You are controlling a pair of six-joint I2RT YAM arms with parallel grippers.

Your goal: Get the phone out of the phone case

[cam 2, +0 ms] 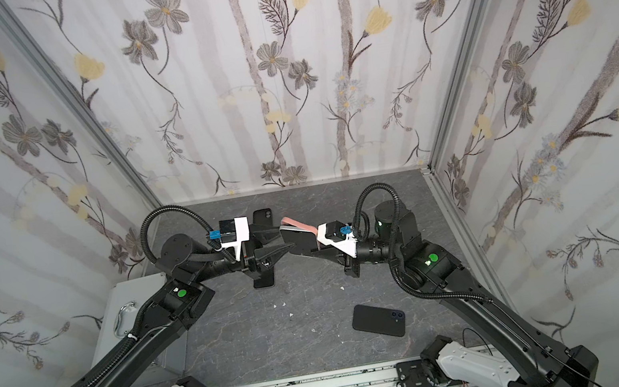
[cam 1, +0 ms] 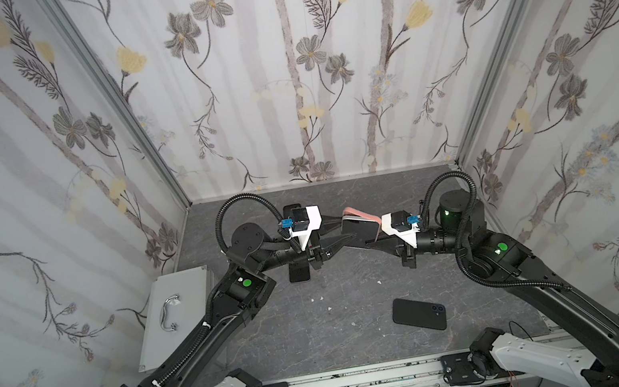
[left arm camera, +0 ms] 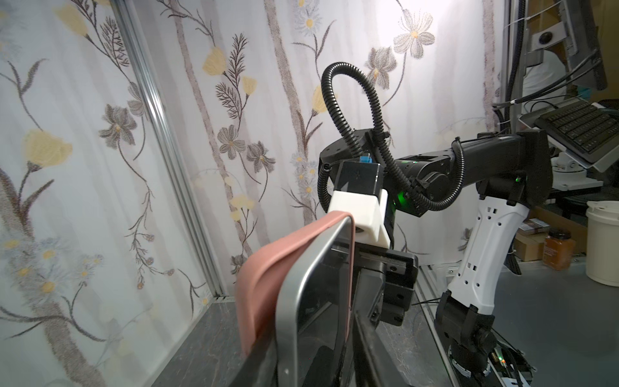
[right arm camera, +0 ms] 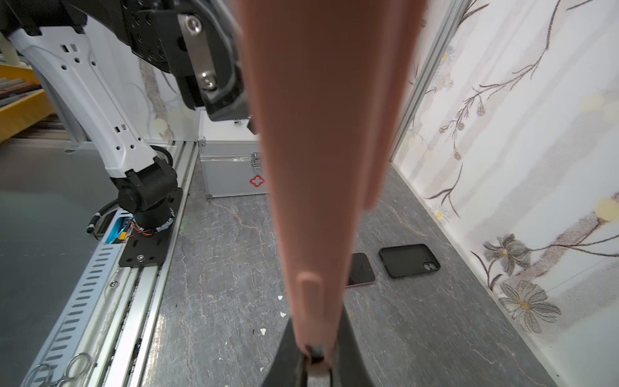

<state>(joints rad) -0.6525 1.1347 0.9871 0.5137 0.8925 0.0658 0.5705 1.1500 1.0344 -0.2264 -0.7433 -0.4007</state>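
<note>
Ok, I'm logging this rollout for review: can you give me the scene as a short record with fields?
phone: held in the air between both arms, silver edge exposed
pink case: partly peeled off the phone, not free
right end effector: shut on the pink case's edge
left end effector: jaws either side of the phone's end; grip unclear
table: empty black case and second phone lying flat, apart; black phone or case, camera side up, near the front
metal box: left edge, beside the left arm
</note>
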